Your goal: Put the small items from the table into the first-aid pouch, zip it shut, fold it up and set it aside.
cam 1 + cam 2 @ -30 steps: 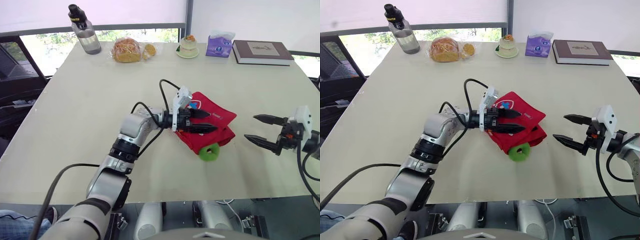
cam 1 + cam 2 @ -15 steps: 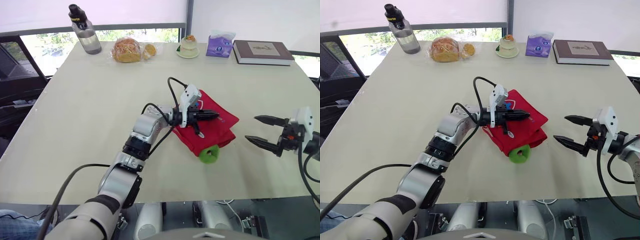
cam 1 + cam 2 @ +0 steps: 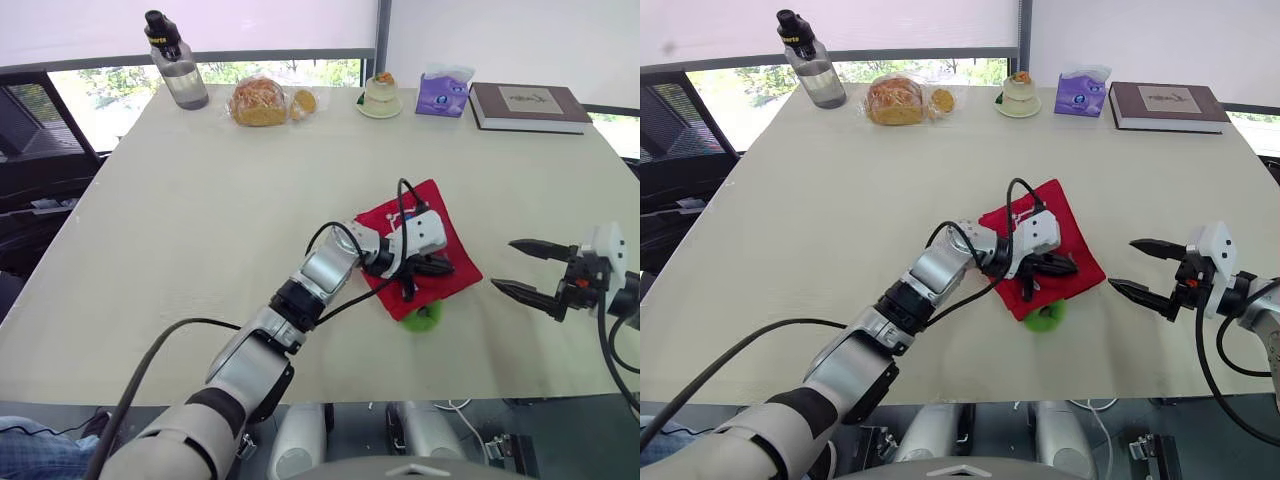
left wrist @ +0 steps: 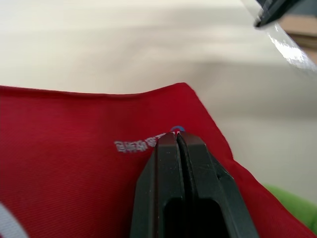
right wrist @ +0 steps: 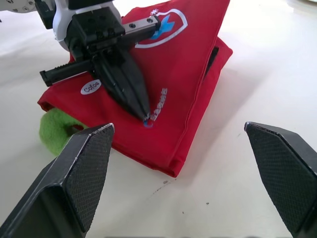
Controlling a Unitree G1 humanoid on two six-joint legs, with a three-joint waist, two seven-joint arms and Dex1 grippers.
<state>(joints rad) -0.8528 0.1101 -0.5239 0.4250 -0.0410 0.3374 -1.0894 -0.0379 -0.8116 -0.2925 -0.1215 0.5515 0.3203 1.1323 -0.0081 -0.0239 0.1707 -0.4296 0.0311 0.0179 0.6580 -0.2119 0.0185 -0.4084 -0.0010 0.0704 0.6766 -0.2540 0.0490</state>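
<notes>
Currently, in the head views, the pouch (image 3: 462,274) lies folded right of centre on the desk (image 3: 200,200). The left pincer (image 3: 443,265) rests on it, fingers together. A green item (image 3: 426,314) protrudes at the pouch's lower edge. The right pincer (image 3: 504,264) hovers at mid-right, fingers apart, clear of the pouch. Judged step: pressing the fold flat. Next move: grip the folded pouch for setting aside, but first confirm that the green item is contained.

Left wrist view: the closed tips touch the cloth just beside white lettering. Whether they pinch cloth cannot be told.

Right wrist view: adds the fold's layered edge, a shield emblem, and the green item beside the pouch's corner. Whether the pouch is zipped cannot be told.
</notes>
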